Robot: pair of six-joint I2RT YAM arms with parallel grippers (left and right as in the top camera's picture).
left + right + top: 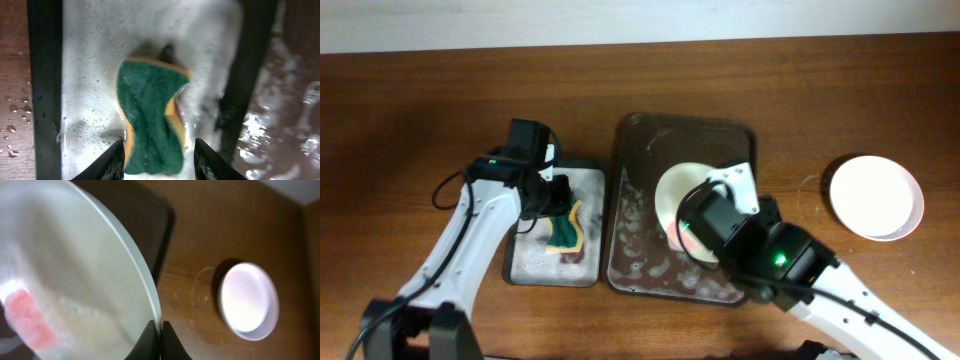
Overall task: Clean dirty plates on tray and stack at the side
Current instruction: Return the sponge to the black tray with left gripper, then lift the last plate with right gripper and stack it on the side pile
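My right gripper (161, 330) is shut on the rim of a pale, tilted plate (75, 280) with a red smear (32, 317) inside. In the overhead view that plate (675, 195) is held over the dark brown soapy tray (638, 268), partly hidden by the right gripper (705, 238). A clean-looking pale pinkish plate (875, 195) lies on the table to the right, also in the right wrist view (247, 300). My left gripper (159, 161) is open, its fingers on either side of the green-yellow sponge (152, 115). No third plate shows.
The sponge (565, 232) lies in a small grey-white foamy tray (525, 265) just left of the brown tray, under the left gripper (552, 205). The brown tray's edge (295, 125) shows wet at the right of the left wrist view. Bare wooden table surrounds both trays.
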